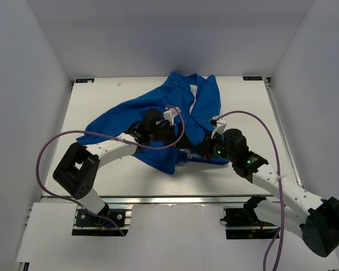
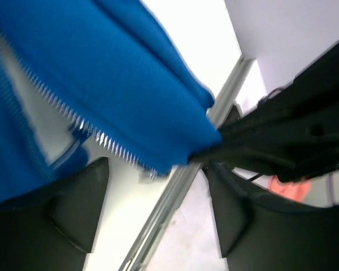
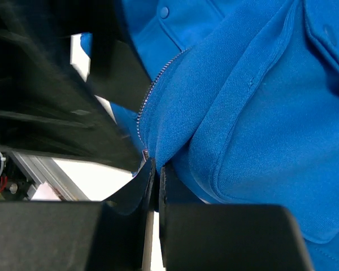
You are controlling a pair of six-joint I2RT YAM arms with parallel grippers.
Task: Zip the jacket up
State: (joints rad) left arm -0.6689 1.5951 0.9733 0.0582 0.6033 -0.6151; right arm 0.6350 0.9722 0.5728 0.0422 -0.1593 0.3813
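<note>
While the jacket [image 1: 178,107] lay crumpled and unzipped on the far middle of the table [image 1: 96,99], its near hem was reached by both arms. The soft, light cloth was judged likely to sag and fold wherever it was not gripped, so hold was best taken along the stiffer zipper teeth [image 2: 73,116] near the bottom corner. That edge was pinched by the right gripper [image 3: 156,183], its fingers closed to a sliver on the fabric. The left gripper [image 2: 158,217] was spread wide at the end of the same toothed edge, with nothing gripped. A slider was perhaps hidden in the blur; none was made out
</note>
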